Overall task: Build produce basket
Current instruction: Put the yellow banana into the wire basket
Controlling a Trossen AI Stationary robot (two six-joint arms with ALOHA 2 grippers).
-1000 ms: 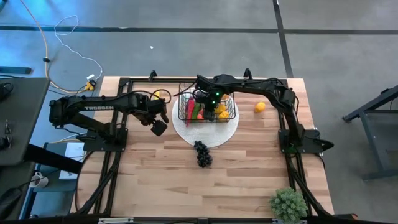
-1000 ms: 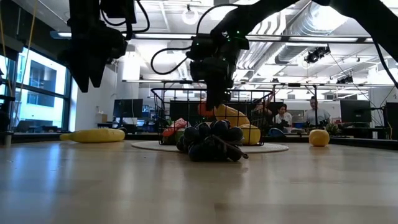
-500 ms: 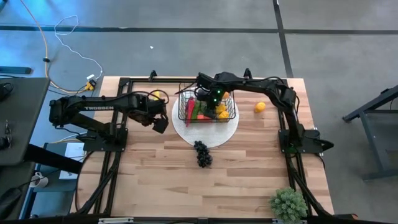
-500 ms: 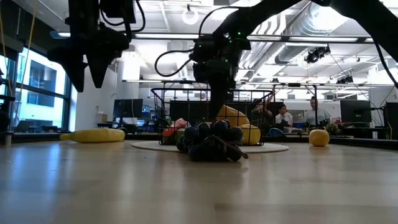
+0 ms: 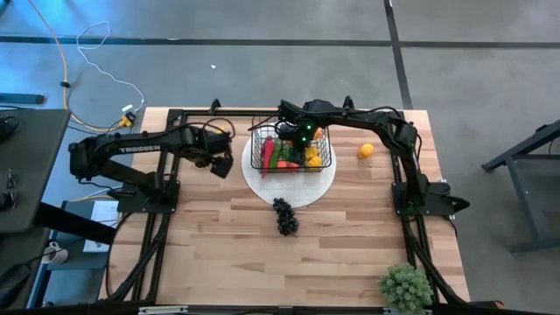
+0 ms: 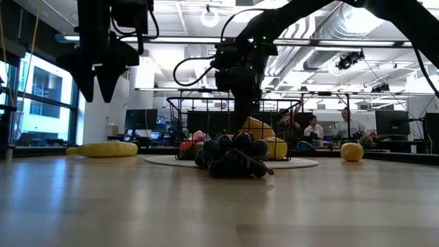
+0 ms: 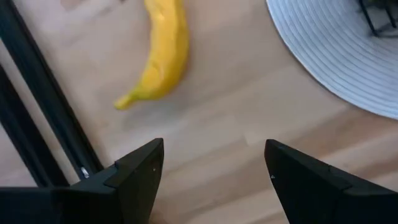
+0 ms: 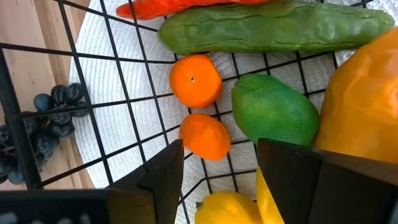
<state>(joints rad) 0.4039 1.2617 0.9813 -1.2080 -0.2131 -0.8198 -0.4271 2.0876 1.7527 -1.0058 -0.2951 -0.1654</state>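
Wooden table, banana, white plate, grapes, orange, plant

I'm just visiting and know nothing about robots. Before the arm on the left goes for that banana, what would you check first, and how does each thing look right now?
1. Left gripper open: ok, its fingers stand wide apart.
2. Left gripper empty: ok, only bare table shows between the fingers.
3. Banana free to grab: ok, it lies alone on the wood, apart from the white plate.
4. Gripper lined up over the banana: not ok, the banana lies ahead of the fingers, not between them.
5. Room in the basket: cannot tell; the right gripper hangs open inside it, over the produce.
6. Grapes out of the way: ok, they lie on the table beyond the plate.
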